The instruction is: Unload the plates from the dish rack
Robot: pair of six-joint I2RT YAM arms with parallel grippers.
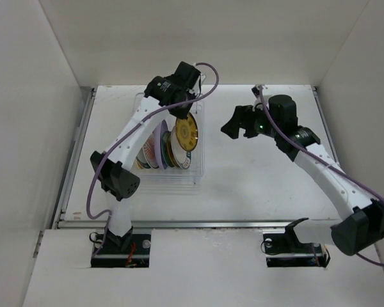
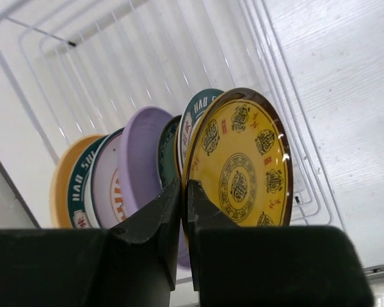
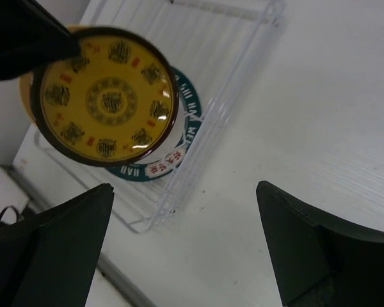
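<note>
Left gripper (image 2: 184,192) tight on upright yellow plate (image 2: 240,160), face toward right gripper (image 3: 184,192)

yellow plate (image 2: 240,160): dark brown rim, darker gold medallion pattern. lilac plate (image 2: 141,150) plain. teal-rimmed plate (image 2: 201,105): white lettering. rack (image 1: 179,179) white wire, table (image 1: 256,185) white.

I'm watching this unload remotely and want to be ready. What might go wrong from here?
The left end effector pinches only the rim of the yellow plate, which may slip or swing once lifted. The teal-lettered plate stands right behind it and might get dragged or tipped. The right end effector hangs open nearby; a handover might miss.
</note>
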